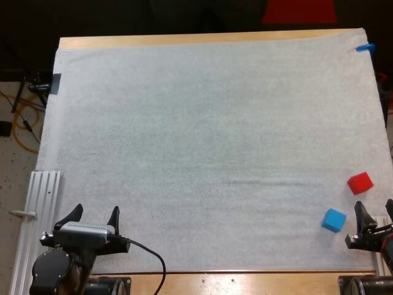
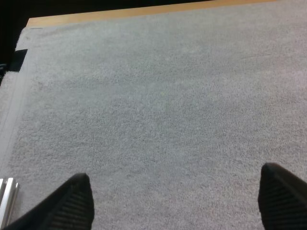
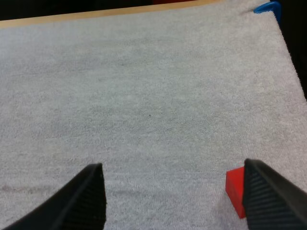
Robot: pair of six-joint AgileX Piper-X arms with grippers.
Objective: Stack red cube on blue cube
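Red cube (image 1: 360, 183) sits on the mat (image 1: 202, 141) just beyond the blue cube (image 1: 334, 219), slightly to its right, not touching, unstacked. Right gripper (image 1: 374, 214) is released, fingers apart, just right of the blue cube. Left gripper (image 1: 96, 212), also released, is well off to the blue cube's left, near the worktop (image 1: 245, 283) edge.

So the red cube (image 1: 360, 183) sits flat on the white mat (image 1: 202, 153), close to its right edge and turned a bit askew. The blue cube (image 1: 334, 219) is near it, closer to the front edge and slightly left, also flat and skewed. They're apart, not stacked.
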